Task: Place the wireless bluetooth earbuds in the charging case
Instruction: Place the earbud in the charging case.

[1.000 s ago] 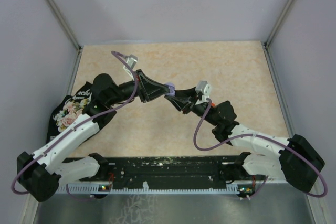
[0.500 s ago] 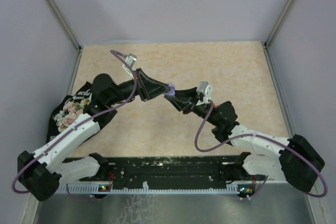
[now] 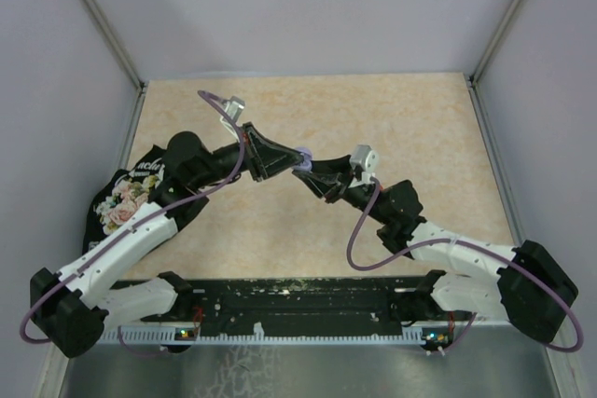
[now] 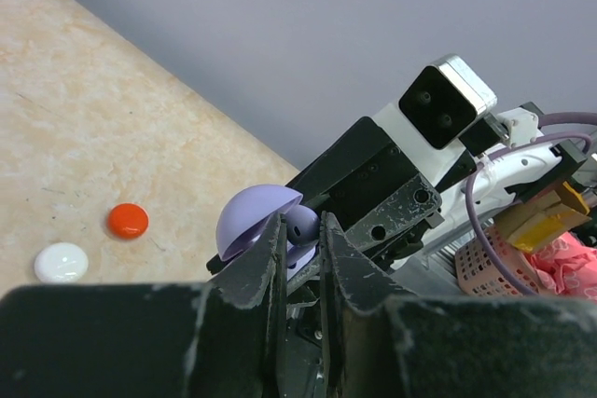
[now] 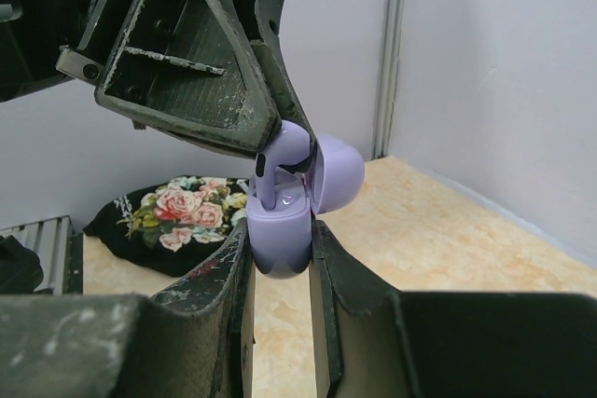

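My right gripper (image 5: 279, 240) is shut on the base of a lilac charging case (image 5: 277, 235) and holds it above the table with its lid (image 5: 338, 174) open. My left gripper (image 4: 301, 224) is shut on a lilac earbud (image 4: 302, 223). In the right wrist view the earbud (image 5: 278, 157) stands with its stem down in the case's well. In the top view the two grippers, left (image 3: 283, 157) and right (image 3: 315, 169), meet at the case (image 3: 300, 154) over the middle of the table.
A red round disc (image 4: 128, 221) and a white round disc (image 4: 61, 263) lie on the beige table. A black floral pouch (image 3: 121, 198) lies at the left edge. A pink basket (image 4: 485, 263) shows behind the right arm.
Both grippers have shifted only very slightly. The earbud stays at the open case, and both grips are the same.
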`<state>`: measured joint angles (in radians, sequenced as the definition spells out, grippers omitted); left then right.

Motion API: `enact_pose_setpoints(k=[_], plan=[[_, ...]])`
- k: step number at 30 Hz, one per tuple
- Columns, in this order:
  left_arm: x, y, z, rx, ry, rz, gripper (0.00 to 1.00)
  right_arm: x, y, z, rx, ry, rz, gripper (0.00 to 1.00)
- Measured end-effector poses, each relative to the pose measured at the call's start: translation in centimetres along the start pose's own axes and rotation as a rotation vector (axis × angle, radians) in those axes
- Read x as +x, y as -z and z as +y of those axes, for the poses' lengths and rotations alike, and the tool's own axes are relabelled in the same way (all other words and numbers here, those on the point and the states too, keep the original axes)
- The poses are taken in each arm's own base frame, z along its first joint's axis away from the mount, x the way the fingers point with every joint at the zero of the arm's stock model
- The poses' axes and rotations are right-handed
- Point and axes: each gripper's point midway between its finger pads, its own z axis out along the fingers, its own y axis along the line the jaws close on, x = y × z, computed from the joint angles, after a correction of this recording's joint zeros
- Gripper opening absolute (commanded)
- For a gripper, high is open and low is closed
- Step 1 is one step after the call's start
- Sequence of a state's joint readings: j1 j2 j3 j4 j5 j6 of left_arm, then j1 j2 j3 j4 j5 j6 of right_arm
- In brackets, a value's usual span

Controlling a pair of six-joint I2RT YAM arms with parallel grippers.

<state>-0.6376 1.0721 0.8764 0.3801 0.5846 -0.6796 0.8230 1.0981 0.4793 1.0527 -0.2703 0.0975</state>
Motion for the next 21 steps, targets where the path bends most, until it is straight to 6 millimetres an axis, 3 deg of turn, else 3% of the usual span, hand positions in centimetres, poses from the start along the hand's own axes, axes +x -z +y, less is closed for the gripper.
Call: enact_pose_setpoints(k=[13, 21], plan=[[0.49, 0.43, 0.92, -0.072, -0.024, 0.040, 0.42, 0.54, 0.21, -0.06, 0.002, 0.007, 0.027, 0.00], [0.26, 0.38, 0.88, -0.107, -0.047, 0.090, 0.46, 0.69, 0.34, -0.38, 0.012, 0.047, 0.039, 0.00]])
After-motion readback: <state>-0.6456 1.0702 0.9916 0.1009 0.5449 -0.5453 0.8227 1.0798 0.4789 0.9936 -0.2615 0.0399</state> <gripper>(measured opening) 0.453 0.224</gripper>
